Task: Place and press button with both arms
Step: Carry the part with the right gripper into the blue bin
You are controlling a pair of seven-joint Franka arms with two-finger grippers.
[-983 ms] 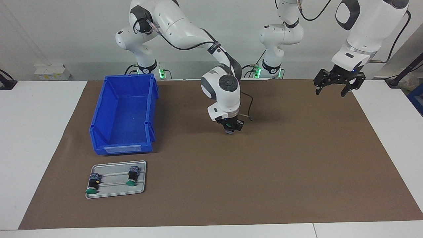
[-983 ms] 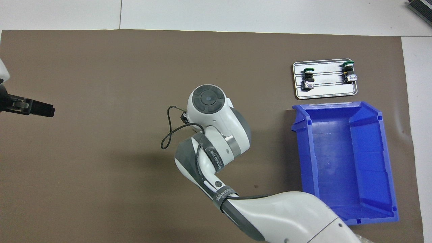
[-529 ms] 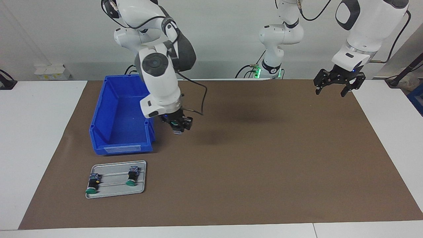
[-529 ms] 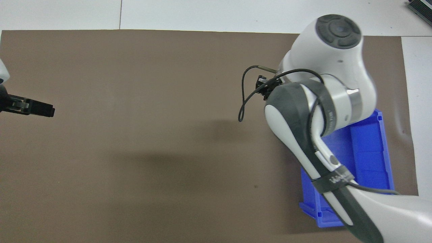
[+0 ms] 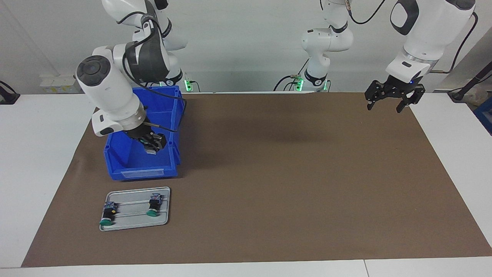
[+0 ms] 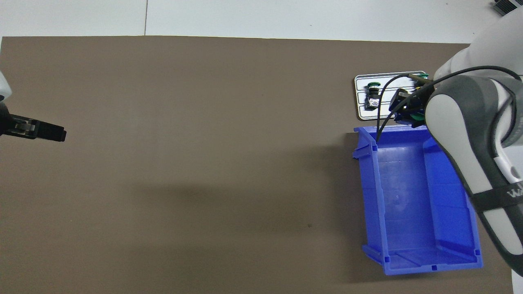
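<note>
The right gripper [image 5: 152,145] hung in the air over the open end of the blue bin [image 5: 117,169], the end farther from the robots, its jaws drawn narrow around a push-button switch [image 5: 150,150] whose grey-blue terminal end showed below the fingertips. In the overhead view a bit of green cap [image 6: 416,118] showed at the gripper [image 6: 404,110], over the bin's rim [image 6: 363,139] and the edge of the tray. The right arm's white forearm reached down over the bin from the right arm's end of the table, with a black cable looping beside the wrist. The bin stood on the brown mat [image 5: 292,184]. Just beside the bin, farther from the robots, lay a small grey metal tray [image 5: 165,221] with two more green-capped buttons lying on it, one [image 5: 154,204] nearer the middle of the table and one [image 5: 108,214] toward the right arm's end. The left gripper [image 5: 389,100] waited in the air over the mat's edge at the left arm's end of the table, well apart from the bin, its jaws spread wide and holding nothing.
</note>
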